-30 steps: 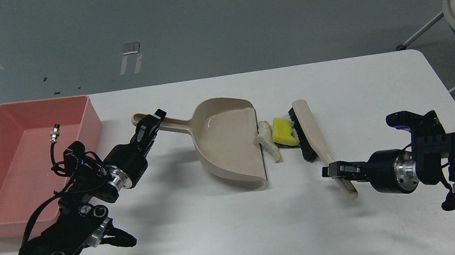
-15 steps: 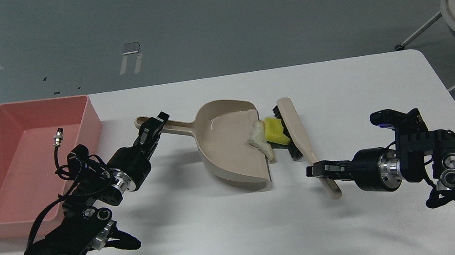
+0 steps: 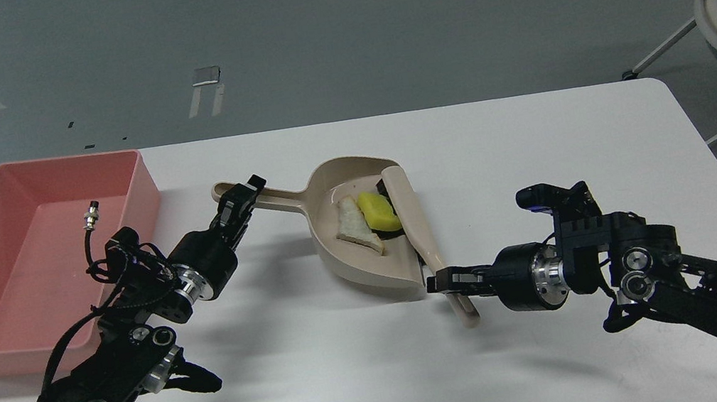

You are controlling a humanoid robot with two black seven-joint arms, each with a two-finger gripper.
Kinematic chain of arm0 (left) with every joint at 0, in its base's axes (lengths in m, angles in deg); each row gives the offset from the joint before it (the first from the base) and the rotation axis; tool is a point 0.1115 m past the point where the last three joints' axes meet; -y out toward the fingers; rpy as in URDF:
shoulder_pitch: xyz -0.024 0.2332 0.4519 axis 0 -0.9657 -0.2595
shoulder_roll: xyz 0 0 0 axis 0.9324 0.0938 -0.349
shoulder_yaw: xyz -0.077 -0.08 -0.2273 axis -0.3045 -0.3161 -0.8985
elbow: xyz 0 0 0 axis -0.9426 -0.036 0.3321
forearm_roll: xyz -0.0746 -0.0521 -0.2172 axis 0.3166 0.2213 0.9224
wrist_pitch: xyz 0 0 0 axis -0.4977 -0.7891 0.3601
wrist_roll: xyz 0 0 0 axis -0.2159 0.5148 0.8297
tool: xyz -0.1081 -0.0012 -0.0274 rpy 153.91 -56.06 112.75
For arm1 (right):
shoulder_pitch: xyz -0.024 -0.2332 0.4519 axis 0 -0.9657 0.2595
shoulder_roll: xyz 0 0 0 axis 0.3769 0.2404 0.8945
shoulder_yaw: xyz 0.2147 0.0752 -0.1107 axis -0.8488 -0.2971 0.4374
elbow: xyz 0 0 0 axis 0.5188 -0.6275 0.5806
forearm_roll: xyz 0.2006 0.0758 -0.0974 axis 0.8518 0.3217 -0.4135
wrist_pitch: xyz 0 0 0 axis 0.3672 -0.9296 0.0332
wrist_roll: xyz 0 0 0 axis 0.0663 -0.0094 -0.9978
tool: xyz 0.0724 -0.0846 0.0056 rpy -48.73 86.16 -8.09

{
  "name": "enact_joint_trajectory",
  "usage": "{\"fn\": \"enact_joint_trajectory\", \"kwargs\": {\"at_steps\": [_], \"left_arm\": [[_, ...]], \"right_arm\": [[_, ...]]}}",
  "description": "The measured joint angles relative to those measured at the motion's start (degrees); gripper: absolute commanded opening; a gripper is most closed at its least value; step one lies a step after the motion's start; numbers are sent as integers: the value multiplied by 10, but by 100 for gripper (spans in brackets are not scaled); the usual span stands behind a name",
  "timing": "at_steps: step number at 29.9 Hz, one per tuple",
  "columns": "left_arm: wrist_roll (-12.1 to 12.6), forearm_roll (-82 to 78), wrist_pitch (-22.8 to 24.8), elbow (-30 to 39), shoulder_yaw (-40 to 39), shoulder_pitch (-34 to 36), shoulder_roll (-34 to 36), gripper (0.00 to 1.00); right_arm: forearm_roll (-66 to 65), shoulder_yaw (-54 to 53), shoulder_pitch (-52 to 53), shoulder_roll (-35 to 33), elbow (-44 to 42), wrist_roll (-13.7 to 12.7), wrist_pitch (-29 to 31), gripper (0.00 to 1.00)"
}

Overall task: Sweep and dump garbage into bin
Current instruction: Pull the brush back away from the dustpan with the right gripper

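Since a second ago the brush [image 3: 412, 210], clamped at its handle end by the right gripper [image 3: 449, 281], has travelled leftward across the bench [image 3: 538, 151] and now lies along the dustpan [image 3: 363, 229] mouth. It has carried both pieces of garbage off the bench surface and onto the pan floor. The bread slice [image 3: 353, 219] and the yellow sponge [image 3: 379, 211] sit just beyond the right fingers, on the far side of the brush head, the sponge touching the bristles. The left gripper [image 3: 241, 198] has held its place throughout, fingers clenched on the dustpan handle [image 3: 272, 199] (the pan itself has barely shifted). In my judgement, the sweeping step is effectively complete. The pink bin [image 3: 144, 184], out past the left fingers, holds no garbage yet, so lifting and tipping the pan remains outstanding.
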Motion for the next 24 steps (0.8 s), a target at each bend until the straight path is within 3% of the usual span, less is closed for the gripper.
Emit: {"fn": "enact_joint_trajectory", "kwargs": {"at_steps": [8, 24], "left_arm": [[-2, 1, 0, 2, -1, 2, -1, 12], [-5, 67, -2, 2, -6, -2, 8, 12]], "right_arm": [[2, -12, 15, -11, 20, 0, 0, 0], [11, -46, 7, -264, 98, 3, 0, 0]]}}
